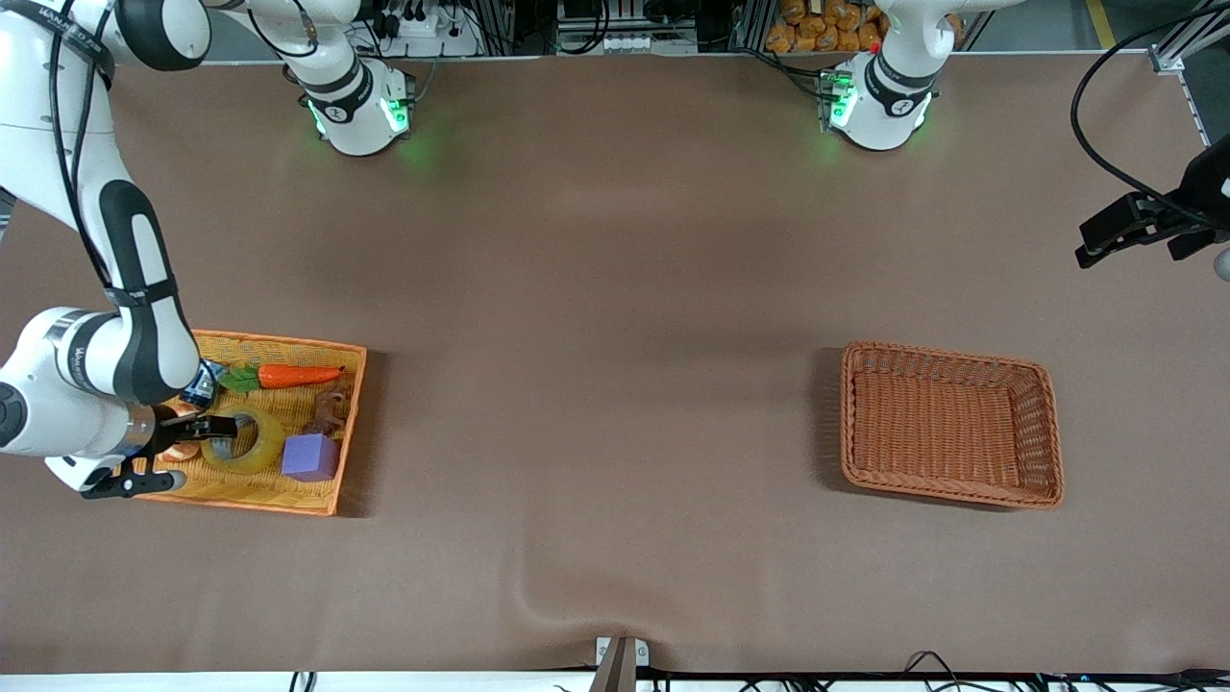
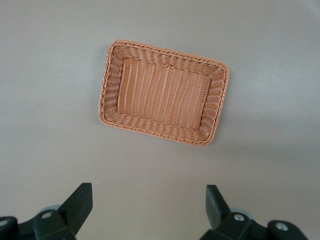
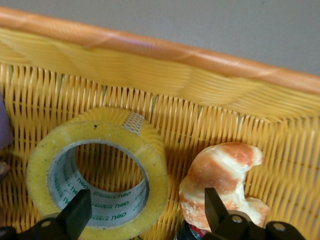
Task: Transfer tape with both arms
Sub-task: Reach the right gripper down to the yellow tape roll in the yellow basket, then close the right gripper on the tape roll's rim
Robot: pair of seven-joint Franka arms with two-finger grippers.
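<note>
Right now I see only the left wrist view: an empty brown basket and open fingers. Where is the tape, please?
Observer: The tape lies in a yellow basket at the right arm's end of the table, beside a purple cube.
Operator: Is the right gripper near it?
Observer: Yes. The right gripper is down inside that basket at the tape, and it is open. One finger seems to be over the ring's hole, the other by a peeled orange segment.
Operator: And where does my left gripper hang?
Observer: The left gripper is up in the air over bare table at the left arm's end, not over the brown basket.
</note>
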